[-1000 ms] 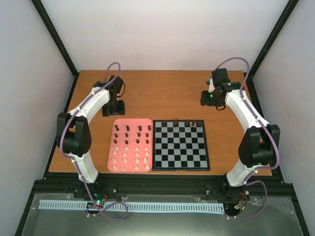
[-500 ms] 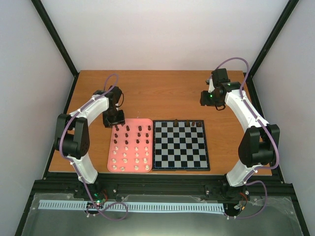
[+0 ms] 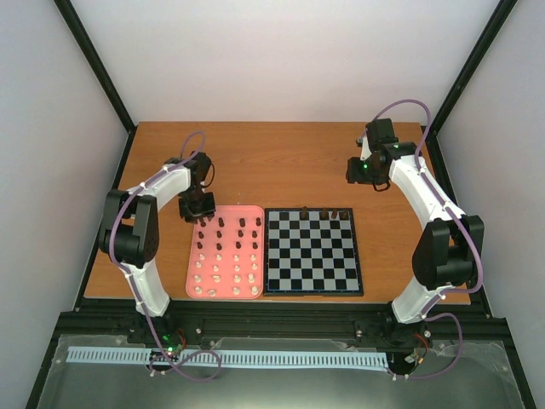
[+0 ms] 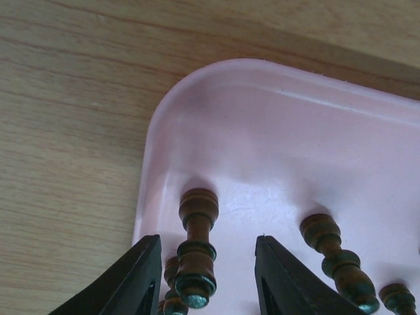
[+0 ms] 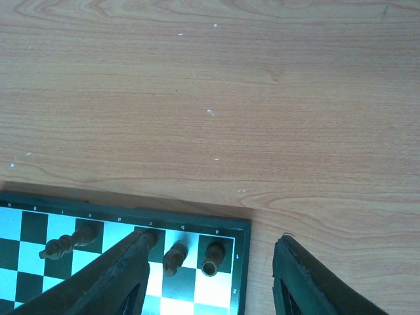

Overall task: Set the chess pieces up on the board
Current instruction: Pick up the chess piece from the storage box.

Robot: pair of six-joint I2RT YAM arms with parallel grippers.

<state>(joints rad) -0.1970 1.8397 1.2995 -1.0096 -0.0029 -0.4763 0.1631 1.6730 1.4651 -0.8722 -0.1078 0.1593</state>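
The board (image 3: 311, 251) lies at mid-table with a few dark chess pieces (image 3: 325, 214) on its far row; they also show in the right wrist view (image 5: 214, 257). The other pieces stand in the pink tray (image 3: 197, 256), dark ones (image 3: 221, 223) far, cream ones (image 3: 219, 274) near. My left gripper (image 3: 198, 210) is open over the tray's far left corner. In the left wrist view a dark piece (image 4: 195, 246) stands between the open fingers (image 4: 138, 282), nearer the left one, with no clear contact. My right gripper (image 3: 358, 170) is open and empty above bare table beyond the board's far right corner (image 5: 241, 230).
The pink tray's rim (image 4: 154, 131) curves just left of my left gripper. More dark pieces (image 4: 335, 259) stand to the right of the right finger. Wooden table (image 3: 281, 162) stretches behind the tray and the board. Dark frame posts stand at the table's corners.
My left gripper has moved from the bare table behind the tray toward the tray's far left corner and lowered around a dark piece. The right arm has not moved.
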